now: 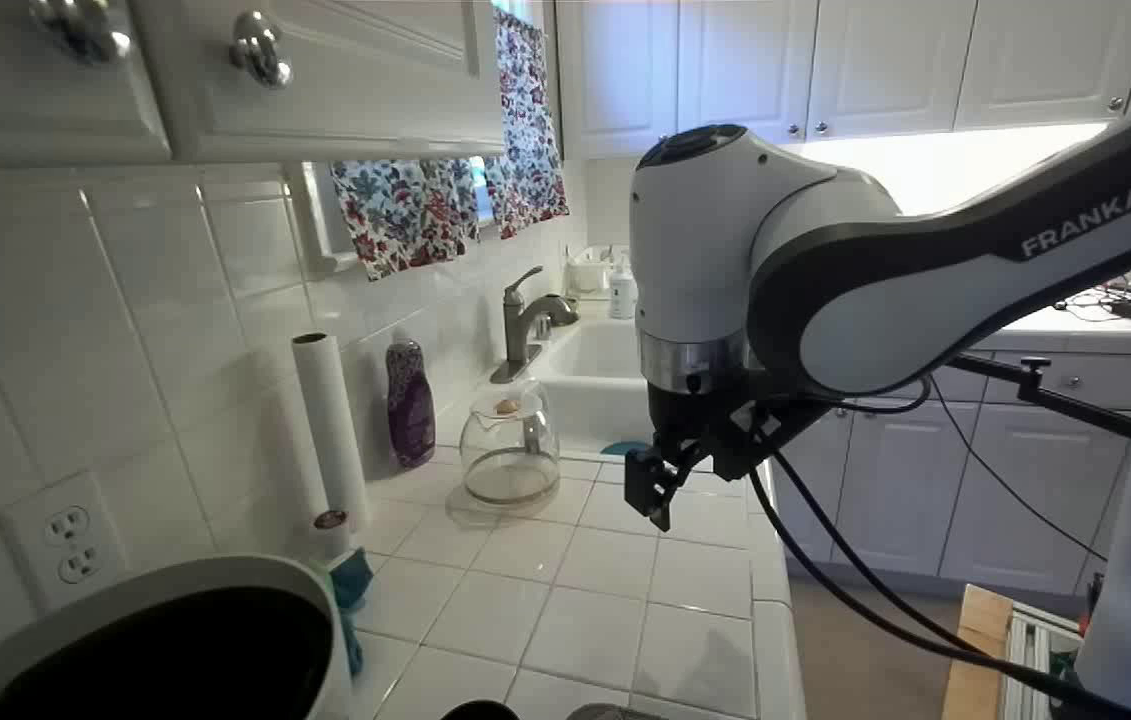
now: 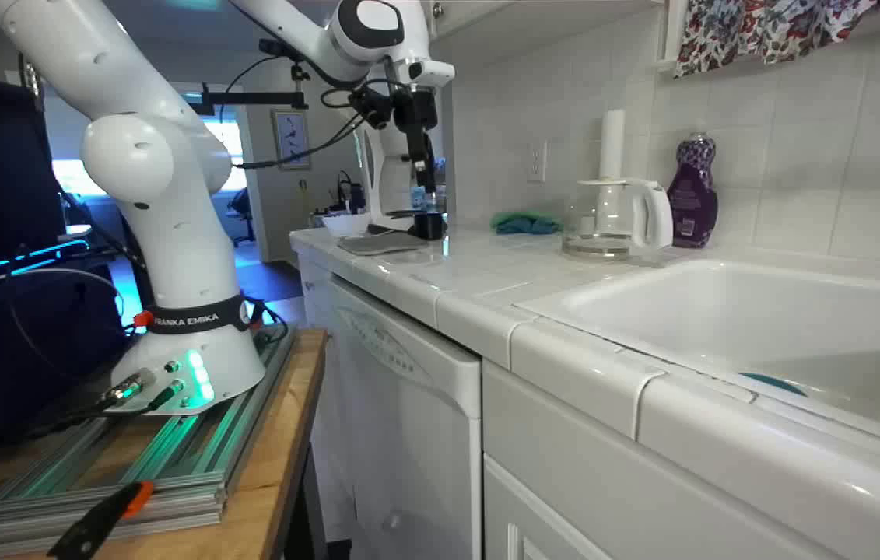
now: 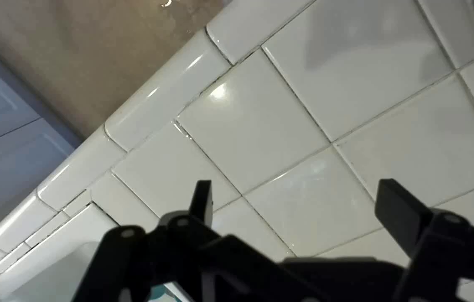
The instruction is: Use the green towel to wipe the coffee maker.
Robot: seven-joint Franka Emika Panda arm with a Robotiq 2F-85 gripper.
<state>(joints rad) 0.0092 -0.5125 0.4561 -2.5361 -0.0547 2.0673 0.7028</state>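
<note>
Closest in the wrist view, the gripper (image 3: 297, 203) is spread wide, w/ nothing btwn its fingers (image 3: 398, 214); below it runs the tiled counter (image 3: 249, 126), w/ a corner of the sink (image 3: 90, 220) at lower L. Farther off, well apart fr. the gripper, the coffee maker (image 1: 511, 455) stands upright, clear glass; a purple bottle (image 1: 412, 410) is beside it, nearer the tiled wall (image 1: 15, 300). Farthest of the task's items, the green towel (image 2: 525, 223) lies crumpled by that wall, showing green & teal. Step in hand, by the look of it: approach, pre-grasp; towel not yet taken. Next move prob. calls for swinging over to the towel, lowering w/ fingers straddling a raised fold, then a firm pinch, clear of the white roll (image 1: 333, 440) nearby. Bare fingers shouldn't meet the glass; it could skid, so cloth first, then light strokes.
</note>
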